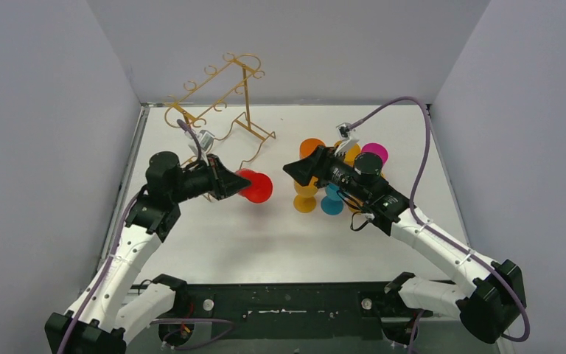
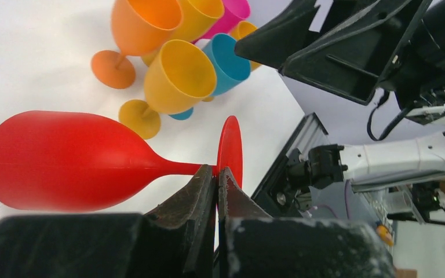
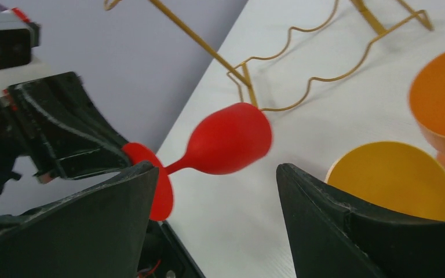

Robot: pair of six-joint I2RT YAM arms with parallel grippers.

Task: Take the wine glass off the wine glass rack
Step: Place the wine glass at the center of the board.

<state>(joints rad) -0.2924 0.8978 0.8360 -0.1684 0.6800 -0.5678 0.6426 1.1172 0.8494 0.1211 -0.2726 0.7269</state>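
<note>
Clamped by the left gripper (image 1: 230,184) on the rim of the round flat foot of a smooth red plastic wine glass (image 1: 255,186). In the left wrist view, squeezed on that rim by both black fingers (image 2: 191,202), with almost no gap between them. Held sideways, bowl toward the back of the table, foot toward the front. Already off the tall gold wire rack with curled hooks (image 1: 225,92); in front of its wavy base rails and near them, not touching the wire. High over the white table (image 1: 265,243); not touching it. Opposite, the right gripper (image 1: 295,169), spread wide apart with nothing inside, facing the red bowl and a little apart from it. Under and behind this gripper, standing close together: orange glass (image 1: 312,147), yellow glass (image 1: 306,200), teal glass (image 1: 332,204), pink glass (image 1: 374,153).
</note>
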